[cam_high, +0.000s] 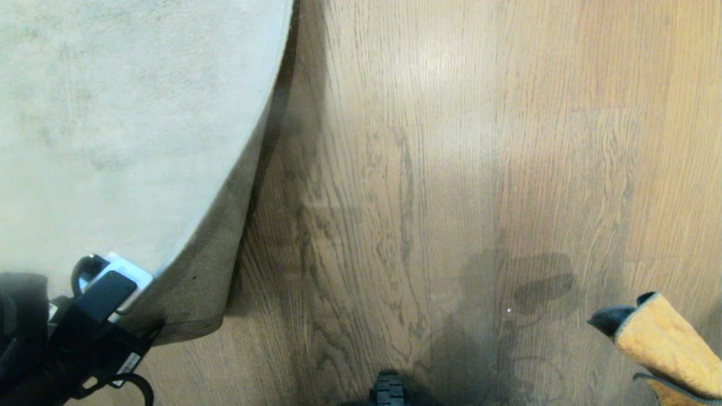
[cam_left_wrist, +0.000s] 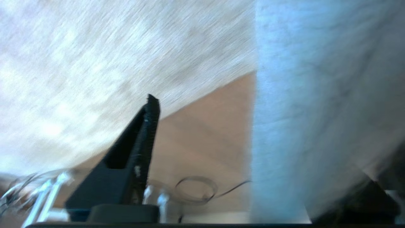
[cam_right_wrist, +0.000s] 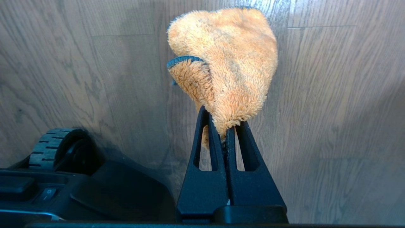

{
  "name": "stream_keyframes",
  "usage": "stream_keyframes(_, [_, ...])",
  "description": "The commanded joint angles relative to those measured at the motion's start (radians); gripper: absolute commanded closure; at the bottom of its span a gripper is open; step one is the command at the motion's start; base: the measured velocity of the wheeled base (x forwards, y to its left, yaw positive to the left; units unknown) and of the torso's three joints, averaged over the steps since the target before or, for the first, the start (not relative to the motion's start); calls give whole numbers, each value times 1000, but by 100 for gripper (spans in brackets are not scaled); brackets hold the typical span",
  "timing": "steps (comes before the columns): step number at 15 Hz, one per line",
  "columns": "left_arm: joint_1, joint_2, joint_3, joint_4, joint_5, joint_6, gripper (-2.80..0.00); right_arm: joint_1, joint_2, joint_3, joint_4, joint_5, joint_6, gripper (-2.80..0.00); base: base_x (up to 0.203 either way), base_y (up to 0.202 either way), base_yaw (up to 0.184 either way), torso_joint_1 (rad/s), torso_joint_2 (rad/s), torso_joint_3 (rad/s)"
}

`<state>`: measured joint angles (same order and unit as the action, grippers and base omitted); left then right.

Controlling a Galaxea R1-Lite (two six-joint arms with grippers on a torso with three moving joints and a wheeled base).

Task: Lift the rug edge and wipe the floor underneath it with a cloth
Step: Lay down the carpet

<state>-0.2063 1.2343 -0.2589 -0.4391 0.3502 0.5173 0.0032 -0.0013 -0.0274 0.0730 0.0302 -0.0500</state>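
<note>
Nearest, at the right, the right gripper point(cam_right_wrist: 226, 126) is clenched on the fluffy orange-tan terry cloth point(cam_right_wrist: 226, 60) above the brown oak-look plank floor point(cam_high: 428, 169). At the near left, the left gripper point(cam_high: 121, 316) sits at the raised edge of the pale grey short-pile rug point(cam_high: 211, 265), tan backing showing; whether its fingers grip, I cannot tell. The edge should be kept high while the cloth sweeps beneath it. No readable writing.

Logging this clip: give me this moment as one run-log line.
left hand: open at rug edge, edge raised | right hand: shut on cloth, above floor | wiping: not under way
</note>
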Motion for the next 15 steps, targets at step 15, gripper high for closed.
stream_keyframes(15, [-201, -142, -82, -113, 5, -266, -280, 1, 1, 0, 1, 0, -1, 0, 0, 0, 0, 0, 0, 0])
